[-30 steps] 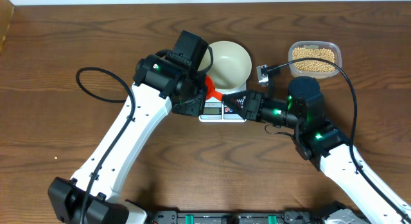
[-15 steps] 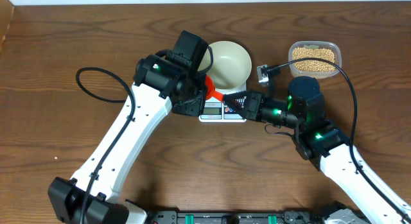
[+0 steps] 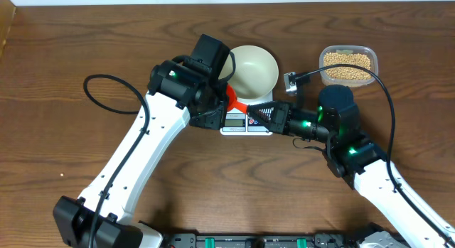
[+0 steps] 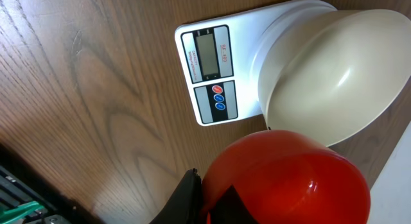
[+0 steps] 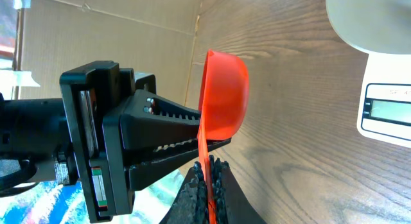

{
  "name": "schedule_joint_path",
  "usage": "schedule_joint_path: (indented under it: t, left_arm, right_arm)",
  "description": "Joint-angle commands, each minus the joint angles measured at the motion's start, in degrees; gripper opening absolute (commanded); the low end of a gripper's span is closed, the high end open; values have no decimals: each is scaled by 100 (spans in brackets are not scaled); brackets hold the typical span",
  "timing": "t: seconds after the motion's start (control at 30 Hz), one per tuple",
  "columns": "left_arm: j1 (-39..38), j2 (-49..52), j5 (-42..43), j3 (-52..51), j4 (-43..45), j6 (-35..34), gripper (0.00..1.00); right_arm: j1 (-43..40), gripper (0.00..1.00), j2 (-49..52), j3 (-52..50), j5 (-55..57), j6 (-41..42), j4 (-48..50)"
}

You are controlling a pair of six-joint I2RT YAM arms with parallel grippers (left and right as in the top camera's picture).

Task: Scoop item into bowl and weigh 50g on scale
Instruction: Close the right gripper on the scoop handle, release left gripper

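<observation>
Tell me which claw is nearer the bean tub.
Right. The right claw, gripping the scoop over the scale, is down-left of the tub; the left claw is farther left, by the bowl's left rim.

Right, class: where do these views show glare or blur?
Left wrist view: small white glint on the glossy red plastic scoop, soft sheen on the round white bowl. Right wrist view: lower-left background blurred. Overhead view: evenly lit, sharp.
</observation>
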Motion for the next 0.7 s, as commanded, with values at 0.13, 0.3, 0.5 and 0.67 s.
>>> schedule_joint_path:
  t: [0.13,0.3,0.5,0.67]
  left_arm:
    - [-17,13,31,-22,-42,-87,32]
    - [-17,13,26,-22,-44,-87,88]
    - [-17,13,-85,-22,-103,407,88]
    - [-15,13,-483,-22,-105,1788,88]
  right_arm:
    - [61,1,39,122,85,-105,-17]
    - [61,1,39,122,391,-256,-278]
    - [52,1,37,122,811,-695,-592]
    - [-28,1,24,122,833,-1003,-601]
